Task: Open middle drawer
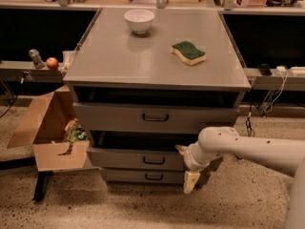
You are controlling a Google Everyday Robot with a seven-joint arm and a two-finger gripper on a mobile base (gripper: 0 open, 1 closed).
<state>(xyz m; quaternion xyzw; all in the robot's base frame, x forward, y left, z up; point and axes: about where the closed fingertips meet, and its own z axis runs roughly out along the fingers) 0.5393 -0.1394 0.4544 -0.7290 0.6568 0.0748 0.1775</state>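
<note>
The grey cabinet (157,56) has three drawers. The middle drawer (138,159) has a dark handle (153,161) and sticks out a little, with a dark gap above its front. My gripper (186,165) is at the right end of the middle drawer's front, to the right of the handle and not on it. One beige finger (180,148) shows at the drawer's top edge and the other (190,181) hangs below it, so the jaws stand apart. My white arm (252,149) comes in from the right.
The top drawer (155,118) also stands slightly out, and the bottom drawer (147,176) is in. A white bowl (139,20) and a green-yellow sponge (188,53) lie on the cabinet top. An open cardboard box (50,137) stands on the floor at the left. An apple (52,63) sits on the left shelf.
</note>
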